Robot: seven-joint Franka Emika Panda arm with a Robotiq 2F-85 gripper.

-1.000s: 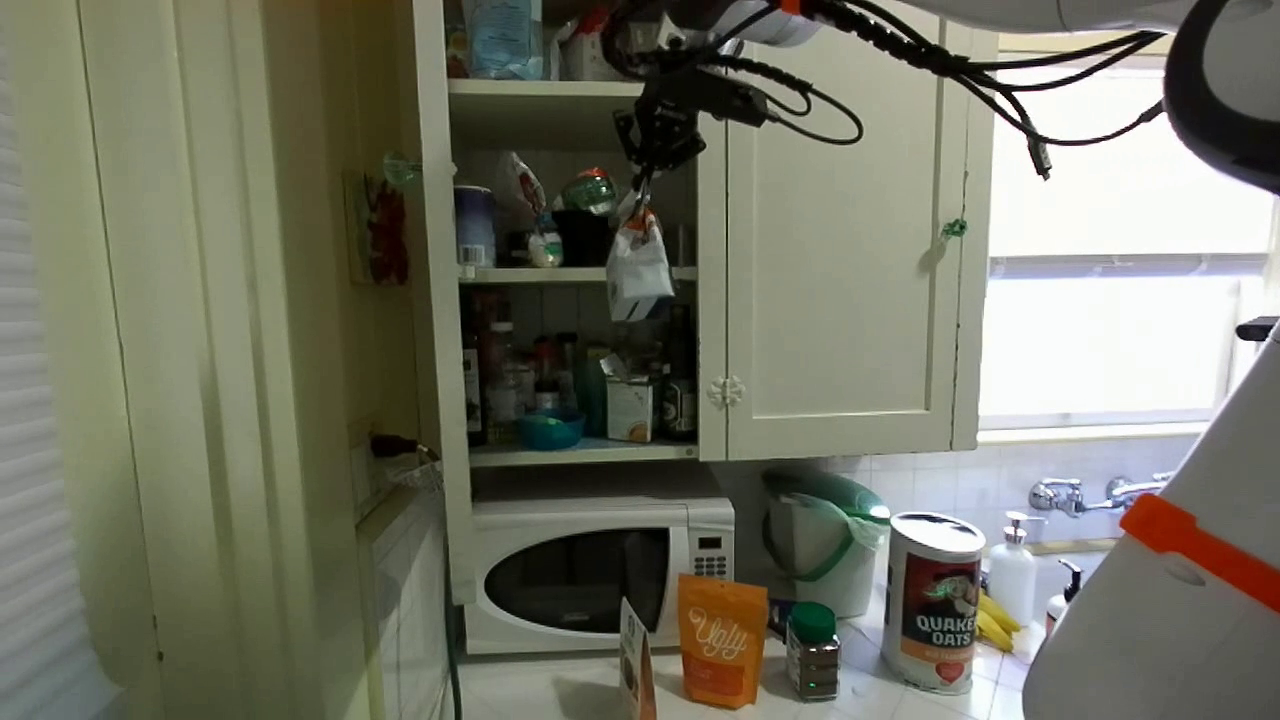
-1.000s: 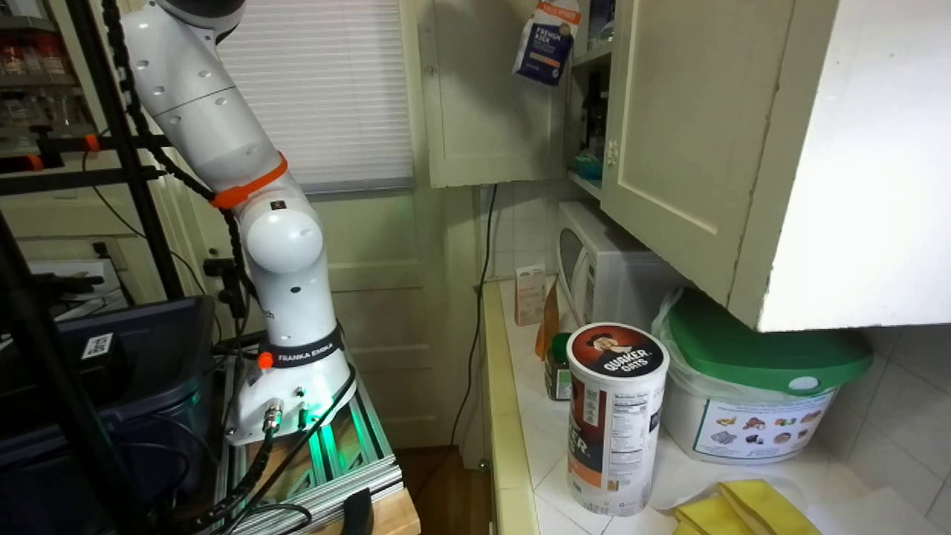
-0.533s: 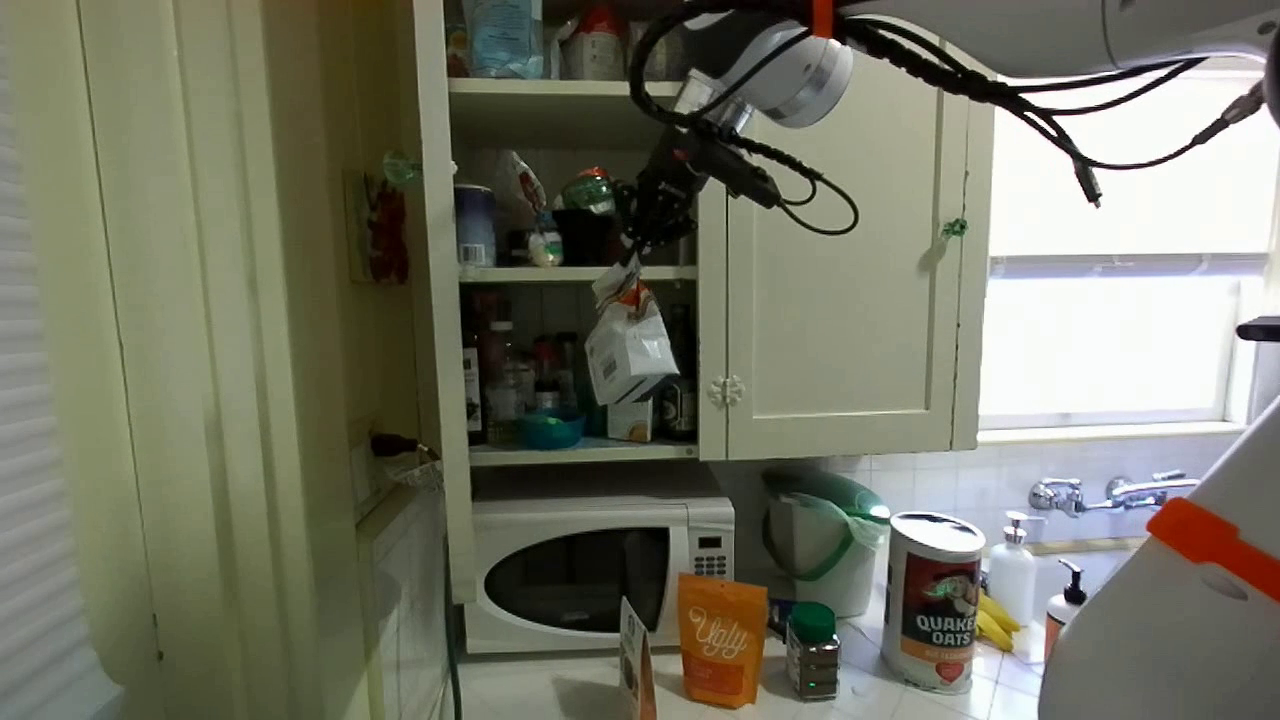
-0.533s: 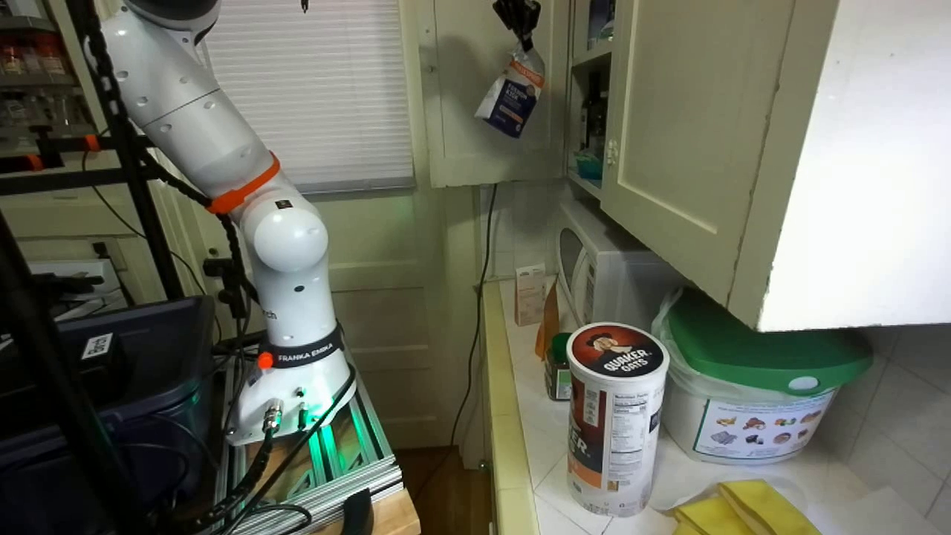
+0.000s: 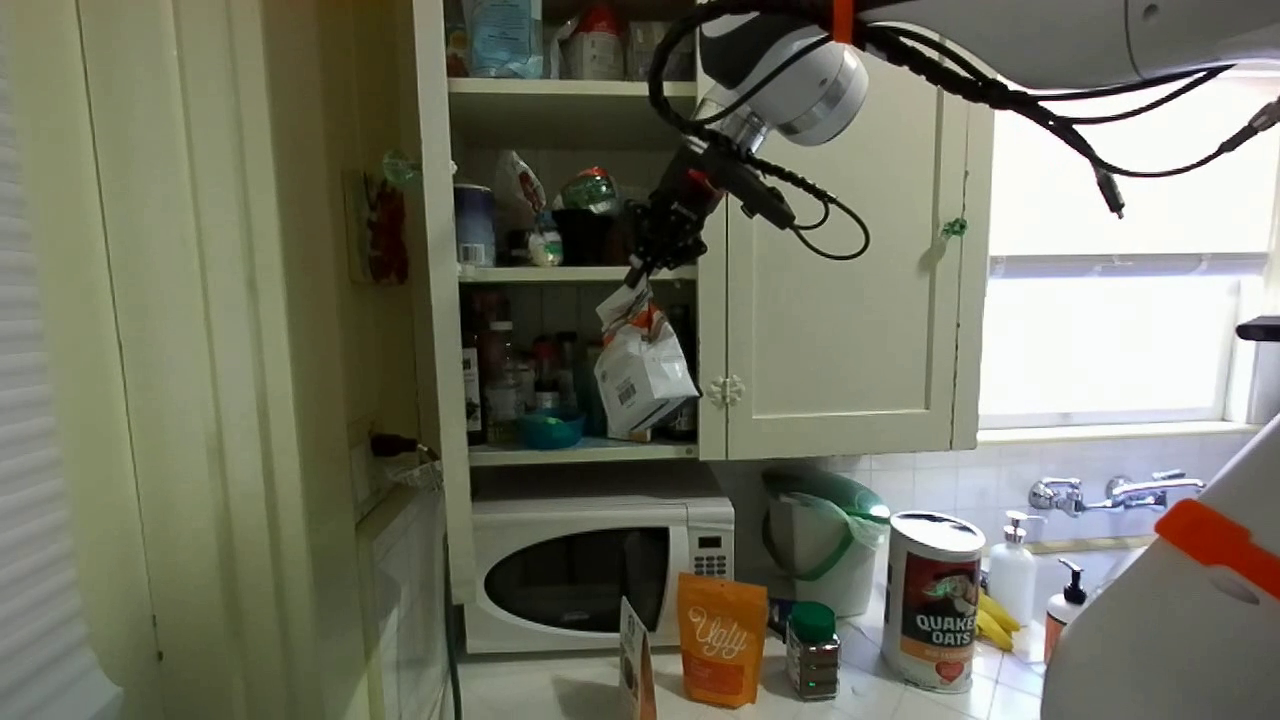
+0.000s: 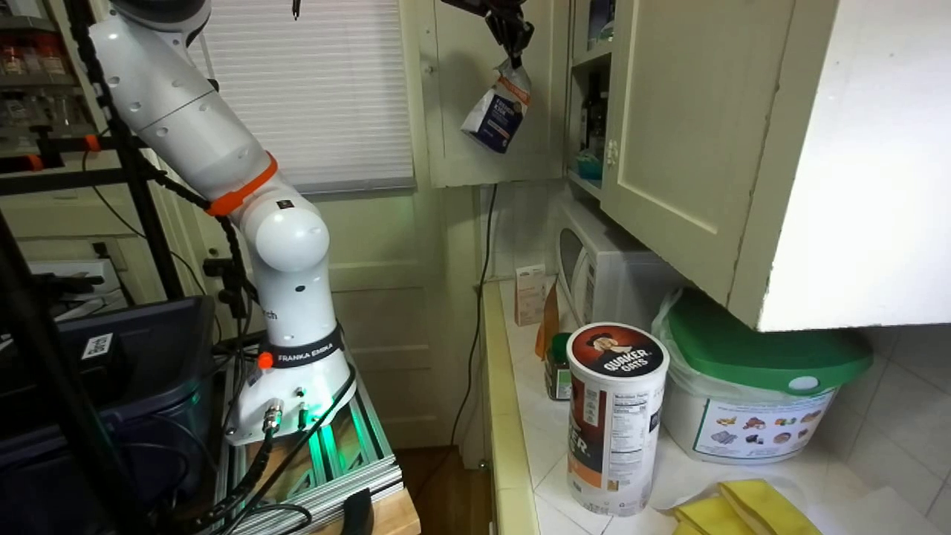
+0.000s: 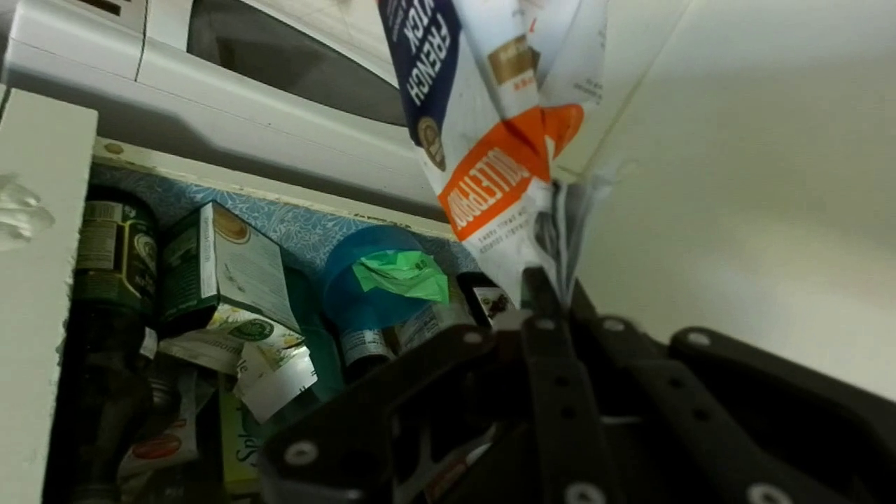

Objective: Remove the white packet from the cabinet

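Note:
The white packet hangs from my gripper in all views. It is a white bag with an orange band and a dark blue label, and shows in both exterior views (image 5: 645, 375) (image 6: 495, 115) and the wrist view (image 7: 490, 182). My gripper (image 5: 637, 275) is shut on its pinched top edge; the fingertips (image 7: 556, 294) press it together in the wrist view. The cream-white cabinet (image 5: 830, 250) has one door open and one shut. The packet hangs tilted in front of the open shelves, apart from the cabinet's shelf edge in an exterior view (image 6: 691, 141).
Below are a white microwave (image 5: 600, 570), an orange pouch (image 5: 722, 640), a green-lidded jar (image 5: 813, 650), an oats canister (image 5: 935, 600) and a green-lidded bin (image 6: 765, 349). The open door (image 6: 498, 141) stands beside the packet. Bottles and a blue bowl (image 5: 551, 428) crowd the lower shelf.
My gripper has lowered with the packet in its grasp and moved outward, away from the shelves. The packet now hangs in front of the lower shelf and is more tilted.

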